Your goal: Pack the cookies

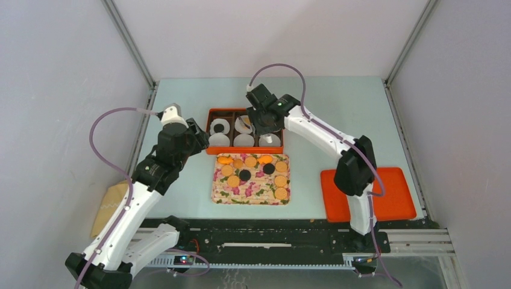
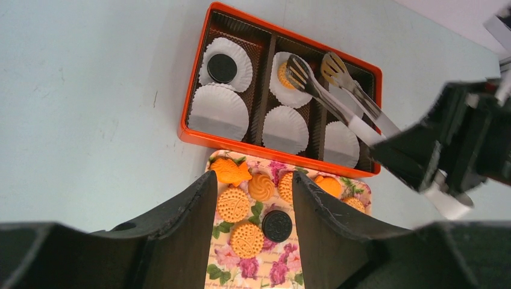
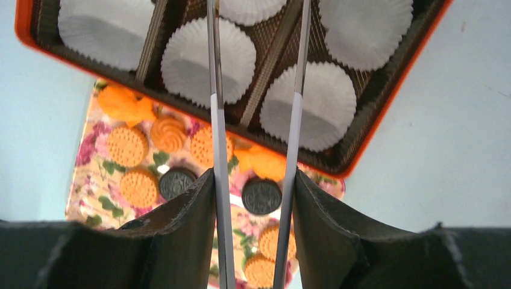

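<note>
Left pincer (image 2: 253, 177) hovers empty, jaws apart, off the left side of the orange box, near cookies (image 2: 247, 239) on a floral tray (image 1: 250, 192).
Round, flat, mostly golden, a few black, they lie face up; one black cookie (image 2: 222, 67) sits in a paper cup (image 2: 239, 51) in the orange box (image 2: 253, 146) on the tabletop (image 1: 337, 114). Right pincer (image 3: 253, 174), angled down over the box, clamps tongs (image 3: 214, 108) pointing across it.

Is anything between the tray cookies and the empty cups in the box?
Nothing visible. The floral tray sits directly beside the orange box, so only its low near rim separates cookies from empty paper cups. The right pincer's tongs hang above the box.
</note>
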You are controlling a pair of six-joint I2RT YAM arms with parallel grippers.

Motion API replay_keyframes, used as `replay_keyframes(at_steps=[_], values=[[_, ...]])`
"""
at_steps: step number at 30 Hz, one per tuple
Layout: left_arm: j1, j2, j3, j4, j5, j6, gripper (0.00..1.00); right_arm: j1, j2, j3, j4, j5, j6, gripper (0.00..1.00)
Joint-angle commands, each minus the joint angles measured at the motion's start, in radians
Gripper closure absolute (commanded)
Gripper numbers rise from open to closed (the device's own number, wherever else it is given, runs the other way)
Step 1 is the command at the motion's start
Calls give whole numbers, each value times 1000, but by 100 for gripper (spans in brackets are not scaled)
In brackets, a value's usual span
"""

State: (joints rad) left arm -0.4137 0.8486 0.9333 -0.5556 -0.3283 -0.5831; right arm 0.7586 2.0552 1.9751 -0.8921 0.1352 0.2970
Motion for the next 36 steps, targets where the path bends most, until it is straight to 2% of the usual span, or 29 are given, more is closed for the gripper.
replay_keyframes(at_steps=[1,6,13,20,28,36], values=[[8,-24,36,30,5,20,46,85,-227,-46,21,94,-11,48],[12,-8,35,28,13,6,46,202,-417,-212,-2,154,24,48],[12,-22,11,31,24,-10,46,385,-599,-505,-42,186,172,48],[12,-35,4,31,48,-22,46,533,-626,-689,-41,192,307,48],[12,-65,-7,28,51,-25,46,569,-543,-733,2,191,330,48],[12,-69,-4,23,50,-19,46,480,-509,-733,80,152,288,49]])
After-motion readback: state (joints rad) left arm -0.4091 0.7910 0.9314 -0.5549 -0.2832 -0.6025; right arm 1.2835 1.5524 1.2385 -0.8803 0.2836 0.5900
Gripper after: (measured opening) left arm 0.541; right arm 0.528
